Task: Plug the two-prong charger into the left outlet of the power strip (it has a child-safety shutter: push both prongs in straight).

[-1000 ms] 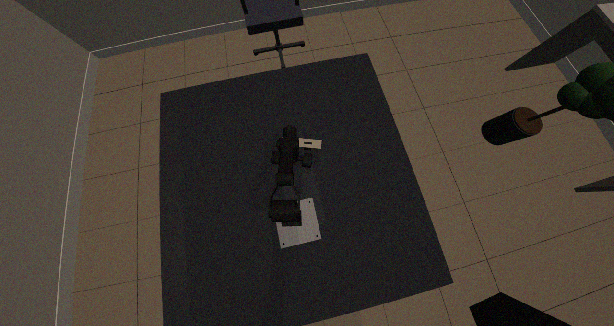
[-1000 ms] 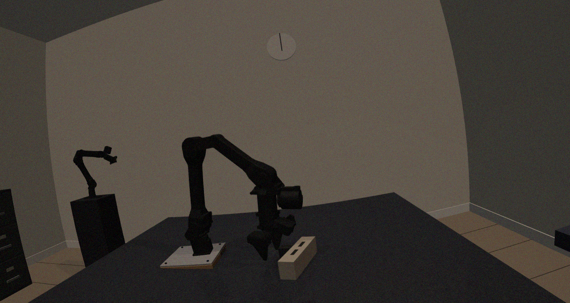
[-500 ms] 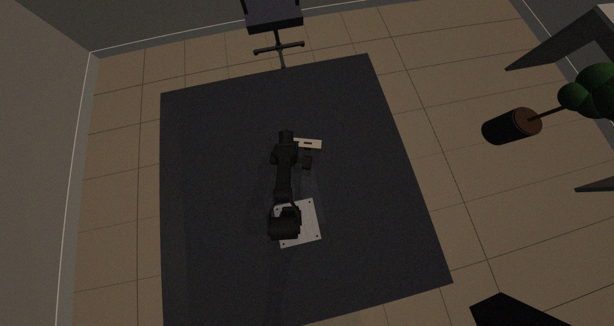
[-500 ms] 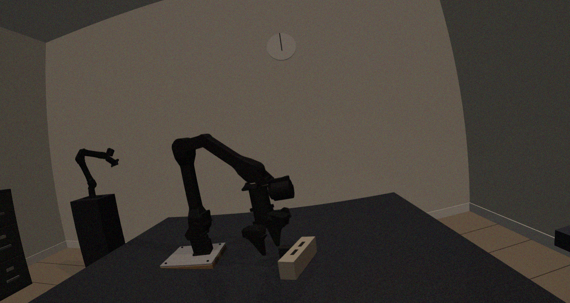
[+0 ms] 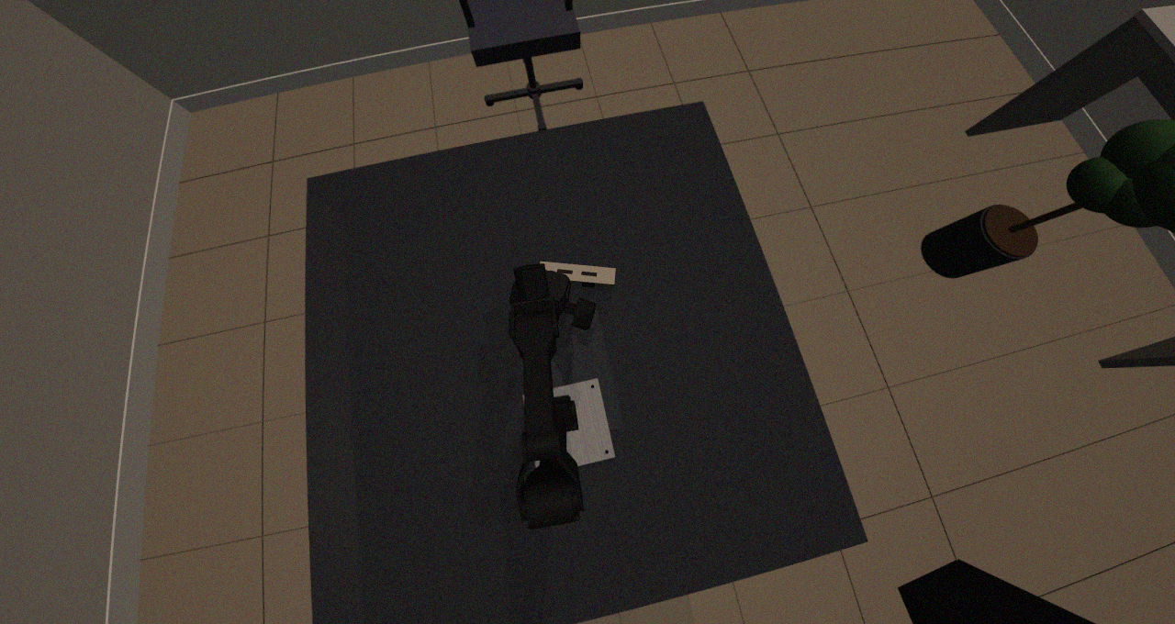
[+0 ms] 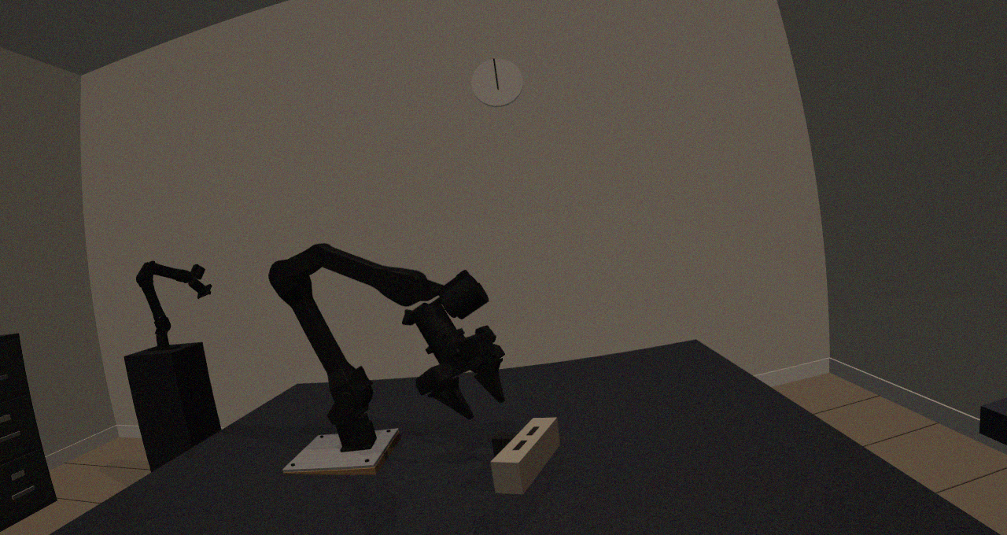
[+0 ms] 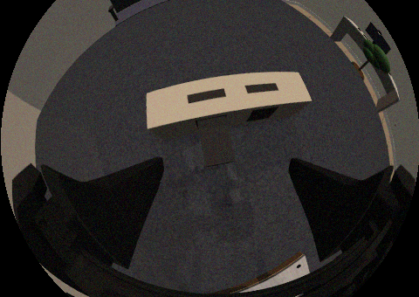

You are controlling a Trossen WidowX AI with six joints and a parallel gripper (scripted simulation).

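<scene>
The gripper point(image 6: 473, 389) hangs wide open and empty above the power strip point(image 6: 525, 454). The dark charger point(image 5: 584, 311) sits plugged into the strip's left outlet; no grasp is needed now.

beige power strip point(image 6: 524, 455), dark charger point(image 5: 584, 314) plugged in

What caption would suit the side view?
Dark robot arm with its open gripper poised above a beige power strip on a dark table.
</scene>
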